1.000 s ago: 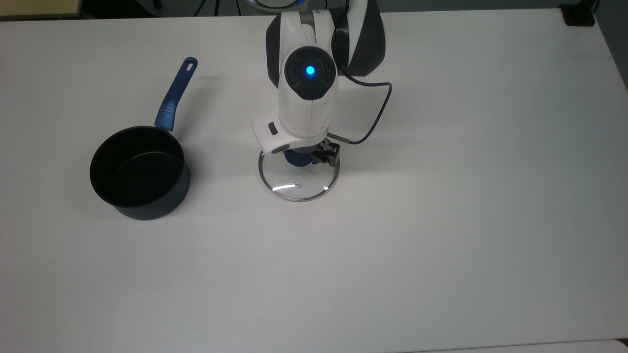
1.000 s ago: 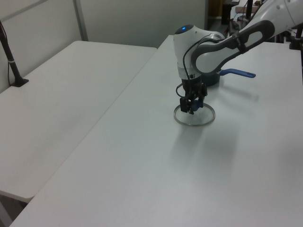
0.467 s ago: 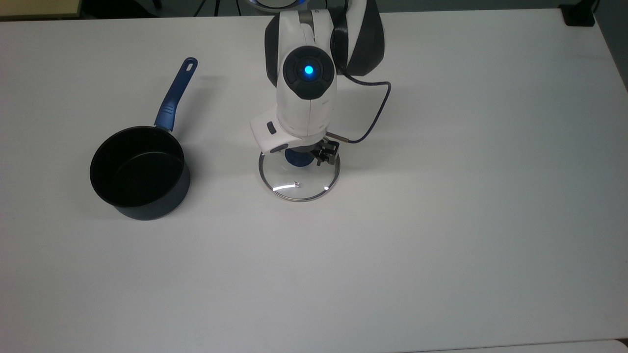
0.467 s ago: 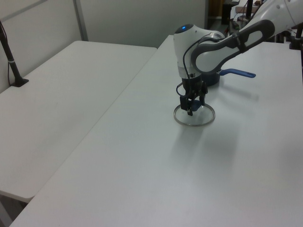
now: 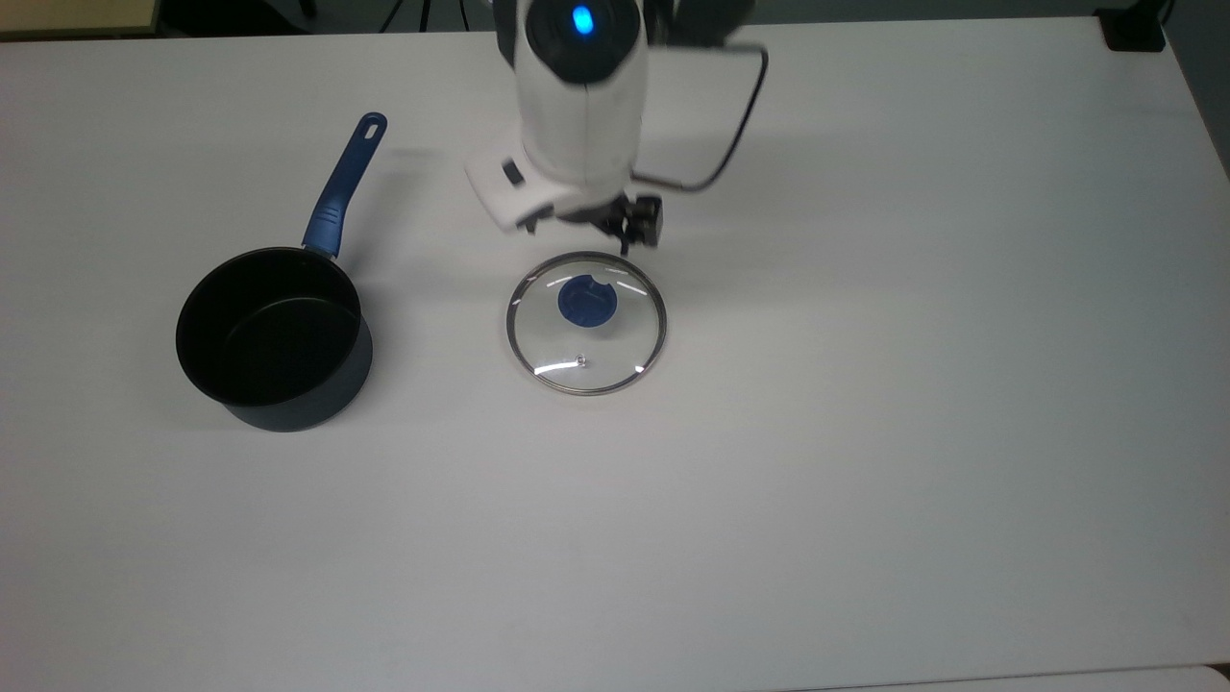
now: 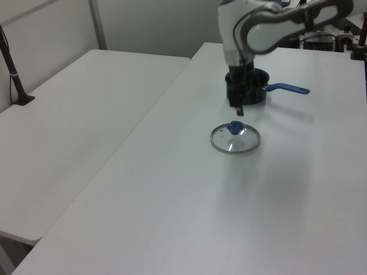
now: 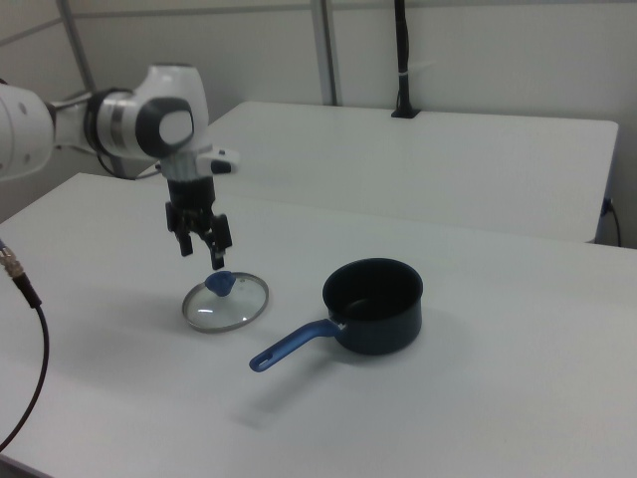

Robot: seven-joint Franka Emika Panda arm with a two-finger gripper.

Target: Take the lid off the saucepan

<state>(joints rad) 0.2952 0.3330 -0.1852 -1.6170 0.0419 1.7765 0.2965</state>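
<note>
The gripper [image 7: 200, 244] hung above the lid [image 7: 226, 304] with its 2 fingers spread and empty. Below it, the lid lay flat on the table [image 5: 865, 432], well apart from the uncovered pan [image 7: 373, 304], so removal looked complete.

Two white tables [image 6: 86, 103] side by side, pale partition walls [image 7: 478, 50] behind

A round clear glass lid with a thin metal rim and blue centre knob [image 5: 586, 323] [image 6: 235, 138] [image 7: 226, 302] lies flat, knob up, mid-frame in the top view. Well apart, at the top view's left, stands an uncovered dark navy saucepan [image 5: 274, 338] [image 6: 253, 93] [image 7: 374, 306], its long blue handle pointing toward the upper frame.
</note>
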